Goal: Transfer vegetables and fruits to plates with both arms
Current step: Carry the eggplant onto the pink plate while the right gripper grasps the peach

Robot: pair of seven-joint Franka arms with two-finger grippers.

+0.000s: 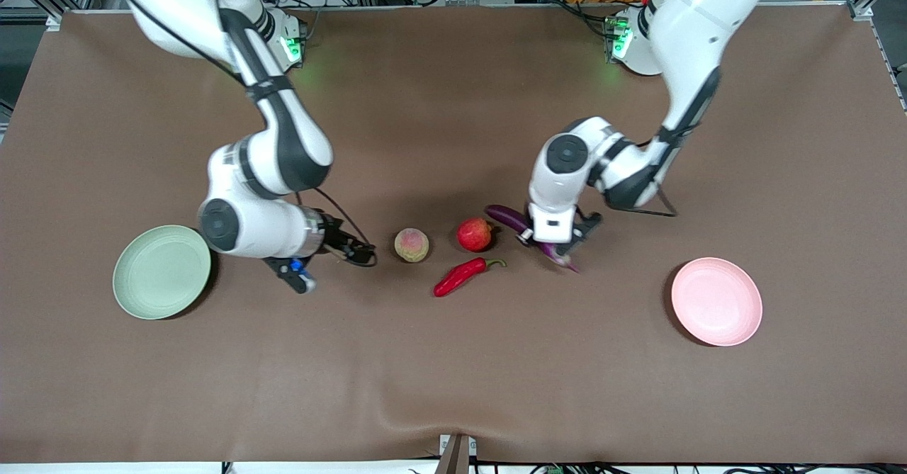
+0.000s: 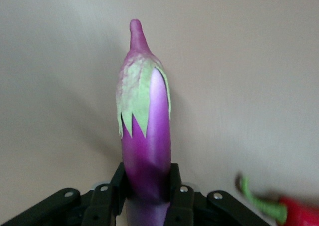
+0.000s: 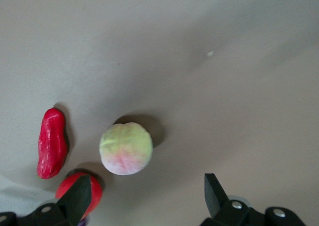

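Beside pomegranate [image 1: 474, 234], L gripper [image 1: 551, 246] clamps eggplant [image 1: 511, 222]; R gripper [image 3: 144, 196] open nr peach [image 1: 412, 244].

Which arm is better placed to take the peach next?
Right. Its open claw hangs beside the peach, near the green plate. The left claw is shut on the eggplant.

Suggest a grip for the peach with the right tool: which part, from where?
Grip the peach across its widest middle, coming straight down from above. It is round and sits free on the table, apart from the red fruit and the chili pepper. The right tool is open, near the peach but not yet around it, so center it first.
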